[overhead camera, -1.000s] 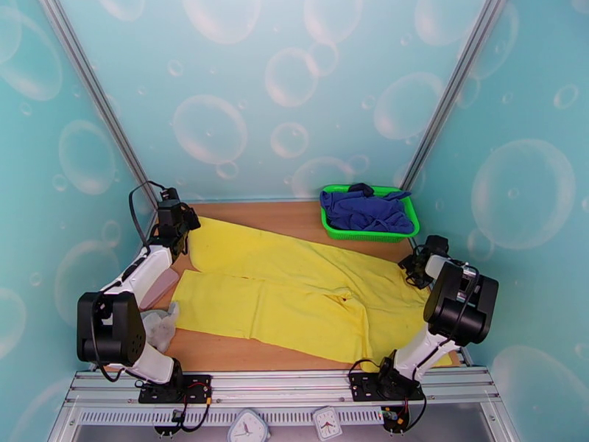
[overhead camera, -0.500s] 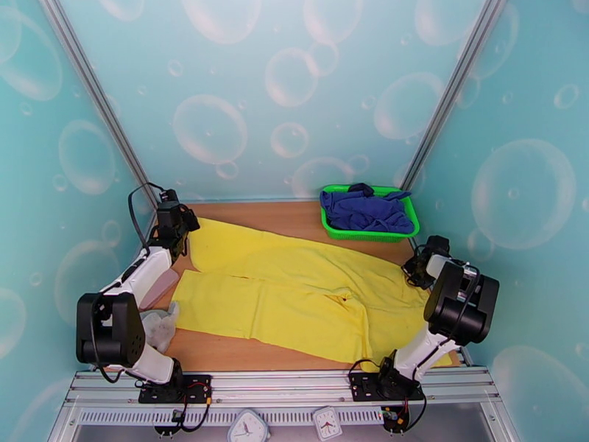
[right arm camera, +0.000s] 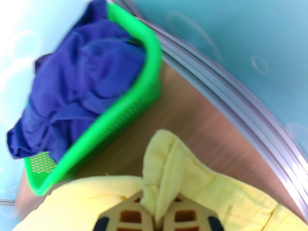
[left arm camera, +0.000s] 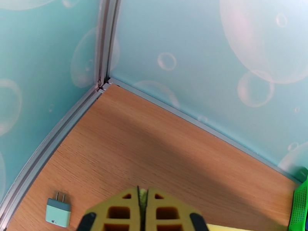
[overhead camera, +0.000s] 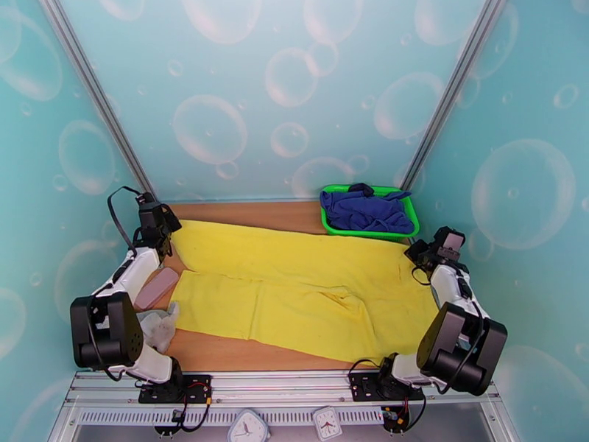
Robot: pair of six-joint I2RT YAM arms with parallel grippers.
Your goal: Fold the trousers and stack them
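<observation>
My right claw (right arm camera: 158,214) is pressed closed on a pinch of the trousers (right arm camera: 166,170). A ridge of yellow cloth stands up between the pads, so I count that grip as sound. My left claw (left arm camera: 143,206) is closed as well, with only a thin sliver of yellow showing in the seam between its fingers. It is a slim hold, but I judge it real.

In the overhead view the two grips sit at opposite ends of the far edge. The left one is at the hem of the far leg, the right one at the waist corner. I read that as the reason the edge runs nearly straight between them: holding both ends spreads the garment flat before a fold. The rest lies across the middle of the tabletop (left arm camera: 154,151), legs toward my left and waist toward my right, the near leg loose and a little rumpled at the crotch.

Just beyond the right claw stands the green basket (overhead camera: 368,234), in the far right corner. It holds a crumpled dark blue garment (overhead camera: 364,208) that spills over one rim, and no yellow is inside it. Near my left arm a grey-white cloth (overhead camera: 158,325) and a pink slab (overhead camera: 156,286) lie beside the near leg. A small plug adapter (left arm camera: 57,212) rests by the left wall.
</observation>
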